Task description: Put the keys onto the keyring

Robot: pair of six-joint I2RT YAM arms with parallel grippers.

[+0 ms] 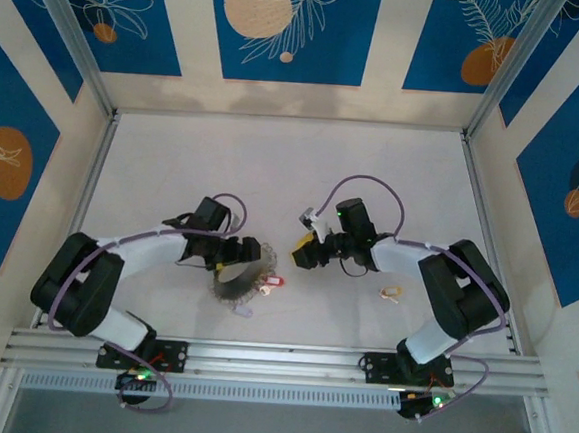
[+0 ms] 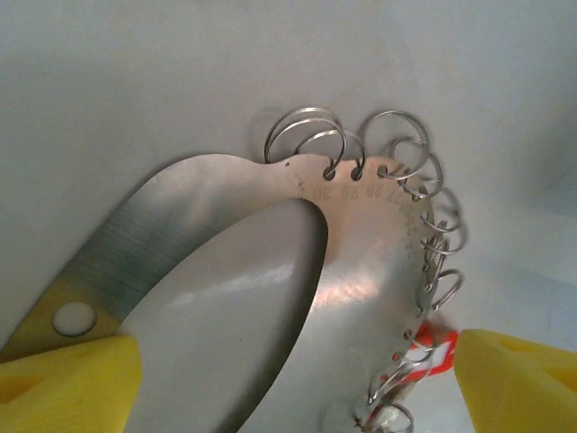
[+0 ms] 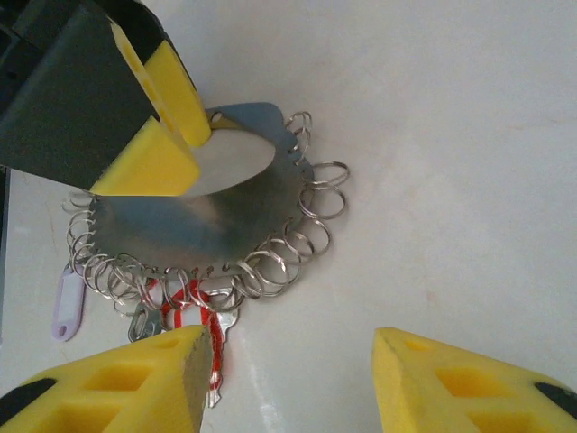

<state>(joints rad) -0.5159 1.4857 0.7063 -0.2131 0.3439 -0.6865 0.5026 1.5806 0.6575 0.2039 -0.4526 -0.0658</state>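
Note:
The keyring (image 1: 236, 285) is a flat crescent metal plate (image 2: 361, 262) edged with several small split rings (image 3: 315, 194), lying on the table. A red-headed key (image 3: 185, 316) and a pale-headed key (image 3: 67, 305) hang from its rings. The red head (image 2: 435, 352) sits beside my left gripper's right fingertip. My left gripper (image 2: 293, 372) is open just above the plate, its yellow fingertips (image 2: 63, 383) straddling it. To the right of the plate my right gripper (image 3: 293, 379) is open with bare table between its fingers. One loose cream-and-yellow key (image 1: 391, 293) lies to the right.
The white table (image 1: 273, 165) is walled on three sides by blue-patterned panels, with an aluminium rail (image 1: 278, 356) along the near edge. The two grippers (image 1: 238, 258) (image 1: 302, 250) are close together at mid-table.

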